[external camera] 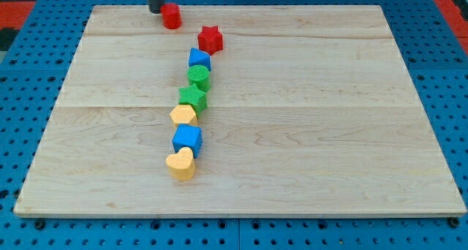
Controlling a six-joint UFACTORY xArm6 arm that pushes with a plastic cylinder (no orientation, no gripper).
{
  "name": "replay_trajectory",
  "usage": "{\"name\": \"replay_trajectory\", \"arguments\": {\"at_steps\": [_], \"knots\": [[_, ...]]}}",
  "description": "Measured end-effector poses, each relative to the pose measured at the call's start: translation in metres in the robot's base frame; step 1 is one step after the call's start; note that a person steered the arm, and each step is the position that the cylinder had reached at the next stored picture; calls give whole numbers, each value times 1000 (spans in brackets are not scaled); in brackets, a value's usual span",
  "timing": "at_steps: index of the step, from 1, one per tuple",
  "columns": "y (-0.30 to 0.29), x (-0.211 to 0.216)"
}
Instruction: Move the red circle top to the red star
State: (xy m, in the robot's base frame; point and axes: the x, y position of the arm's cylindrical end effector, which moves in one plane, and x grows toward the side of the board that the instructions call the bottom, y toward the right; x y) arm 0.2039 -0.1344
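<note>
The red circle (172, 17) is a short red cylinder near the top edge of the wooden board (329, 118), left of centre. My tip (156, 11) stands just to its left, touching or nearly touching it. The red star (210, 39) lies a little below and to the right of the red circle, with a gap between them.
Below the red star a column of blocks runs down the board: a blue block (199, 58), a green round block (198, 77), a green star (193, 98), a yellow block (183, 115), a blue cube (187, 139) and a yellow heart (180, 164).
</note>
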Motion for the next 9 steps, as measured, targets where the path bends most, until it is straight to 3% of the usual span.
{"name": "replay_trajectory", "arguments": {"at_steps": [2,4,5,7,9], "knots": [[-22,8],[52,18],[42,7],[30,41],[53,29]]}}
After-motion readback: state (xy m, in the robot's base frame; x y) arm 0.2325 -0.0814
